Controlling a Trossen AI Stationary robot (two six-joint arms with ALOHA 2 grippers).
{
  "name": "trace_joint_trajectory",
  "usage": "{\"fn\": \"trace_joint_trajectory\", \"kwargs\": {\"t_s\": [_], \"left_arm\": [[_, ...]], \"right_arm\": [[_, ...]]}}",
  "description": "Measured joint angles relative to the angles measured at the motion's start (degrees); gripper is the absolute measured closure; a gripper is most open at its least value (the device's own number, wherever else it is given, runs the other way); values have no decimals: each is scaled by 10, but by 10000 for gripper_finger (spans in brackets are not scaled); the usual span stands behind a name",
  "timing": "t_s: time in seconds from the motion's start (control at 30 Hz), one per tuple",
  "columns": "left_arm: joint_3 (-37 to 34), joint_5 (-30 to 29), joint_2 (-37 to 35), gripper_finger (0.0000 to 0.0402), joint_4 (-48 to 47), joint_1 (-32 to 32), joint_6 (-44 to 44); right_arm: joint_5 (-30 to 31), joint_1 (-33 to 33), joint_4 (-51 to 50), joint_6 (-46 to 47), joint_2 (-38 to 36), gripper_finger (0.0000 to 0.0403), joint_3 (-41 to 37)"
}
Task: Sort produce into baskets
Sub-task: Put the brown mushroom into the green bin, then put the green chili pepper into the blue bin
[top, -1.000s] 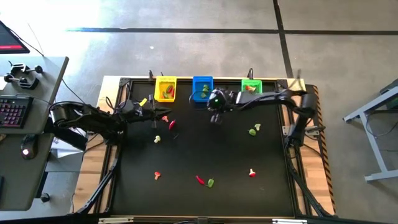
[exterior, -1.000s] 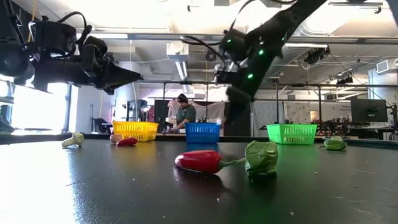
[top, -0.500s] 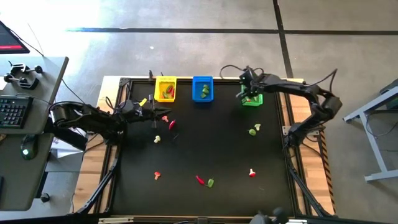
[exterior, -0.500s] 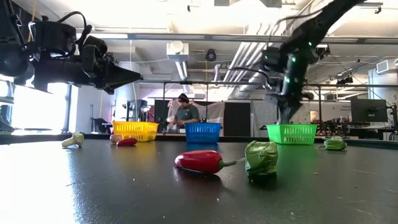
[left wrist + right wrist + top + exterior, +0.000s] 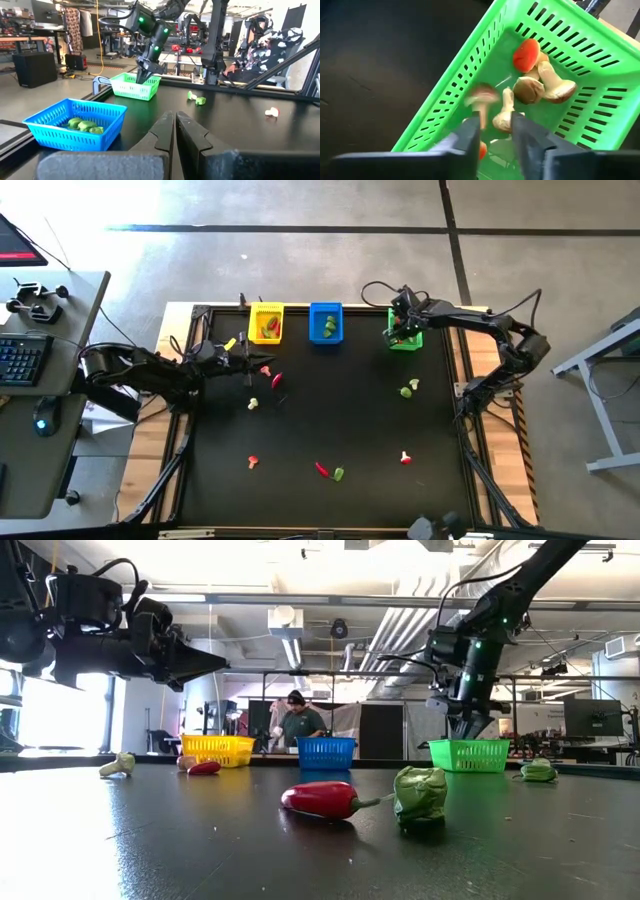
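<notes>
black table [image 5: 330, 420] (baskets [image 5: 326, 323], scattered produce [image 5: 322, 469])

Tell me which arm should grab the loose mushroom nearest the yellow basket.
Left. The left gripper hangs shut right beside that mushroom, while the right gripper is across the table over the green basket, dropping a piece.

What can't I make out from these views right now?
- Yellow basket contents: high view too small to tell apart; low view shows only its wall.
- Blurred mushroom between the right gripper fingers: held or falling, unclear.
- Green basket: cut off by the right wrist view's edge.
- Left gripper finger bases: cut off by the left wrist view's edge.
</notes>
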Motion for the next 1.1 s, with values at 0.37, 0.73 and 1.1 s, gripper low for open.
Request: {"fn": "trace_joint_trajectory", "kwargs": {"t_s": [0.37,0.73,1.1], "left_arm": [[0,0,0,394,-1,0,0],[0,-3,0,394,-2,0,2],[0,-4,0,394,-3,0,6]], "right_arm": [[63,30,-25,-41,-46,232,23],[-47,227,-103,25,-162,377,-31],[-62,415,-186,202,-164,325,-95]]}}
